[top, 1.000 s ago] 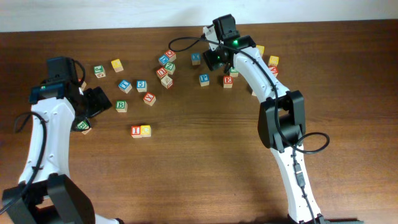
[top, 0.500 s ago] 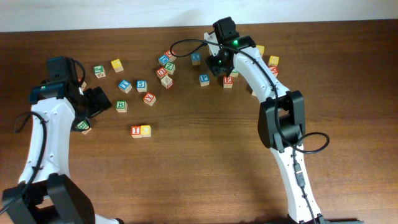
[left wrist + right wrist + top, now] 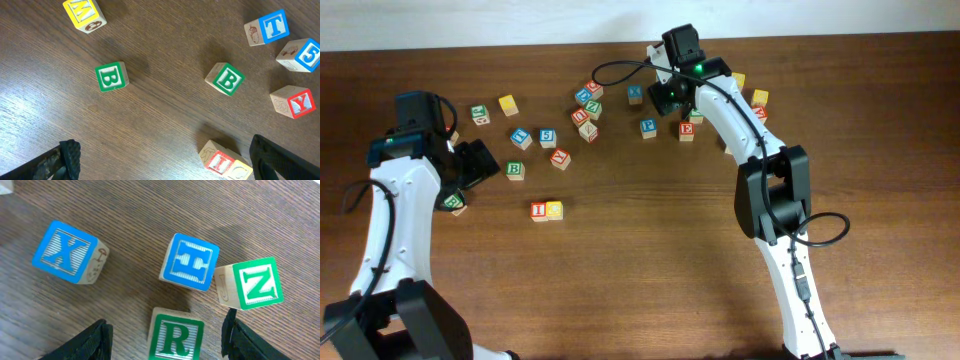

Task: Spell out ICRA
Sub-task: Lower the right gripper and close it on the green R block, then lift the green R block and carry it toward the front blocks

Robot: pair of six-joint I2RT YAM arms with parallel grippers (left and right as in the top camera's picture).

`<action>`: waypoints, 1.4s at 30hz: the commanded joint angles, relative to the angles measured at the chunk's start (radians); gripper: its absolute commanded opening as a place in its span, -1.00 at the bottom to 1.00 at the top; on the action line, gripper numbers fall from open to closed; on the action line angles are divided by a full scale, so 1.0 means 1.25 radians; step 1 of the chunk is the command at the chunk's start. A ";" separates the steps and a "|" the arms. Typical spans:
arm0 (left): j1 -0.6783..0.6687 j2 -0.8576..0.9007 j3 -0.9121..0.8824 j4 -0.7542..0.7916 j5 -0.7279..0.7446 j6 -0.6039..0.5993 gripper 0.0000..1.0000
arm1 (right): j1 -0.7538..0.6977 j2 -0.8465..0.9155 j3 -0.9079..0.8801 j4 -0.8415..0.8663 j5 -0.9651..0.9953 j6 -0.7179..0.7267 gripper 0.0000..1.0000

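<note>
Right gripper (image 3: 167,342) open around green "R" cube (image 3: 176,337)

Its fingers stand on both sides of the cube without touching it. Left gripper (image 3: 167,160) is wide open near the "I" cube (image 3: 218,161), which touches the yellow block (image 3: 555,210)

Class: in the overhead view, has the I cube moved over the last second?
No. The I cube still sits beside the yellow cube, in the same spot below the green B cube.

Overhead high, straight down over whole table (image 3: 640,280) — wrist views close, downward; left's overlap with overhead: "I" cube (image 3: 218,161).
</note>
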 commanded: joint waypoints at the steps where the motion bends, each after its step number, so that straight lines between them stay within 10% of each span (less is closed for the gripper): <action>1: 0.002 -0.002 0.002 -0.001 0.005 -0.005 0.98 | -0.002 0.032 0.014 0.008 0.040 0.003 0.24; 14: 0.002 -0.002 0.002 -0.001 0.005 -0.005 0.98 | -0.002 0.023 0.015 0.020 0.039 0.037 -0.49; 28: 0.002 -0.002 0.002 -0.001 0.005 -0.005 0.97 | -0.003 -0.248 0.015 -0.051 0.039 0.042 -0.60; 42: 0.002 -0.002 0.002 -0.001 0.005 -0.005 0.98 | 0.014 -0.367 0.013 -0.486 -0.112 0.209 -0.62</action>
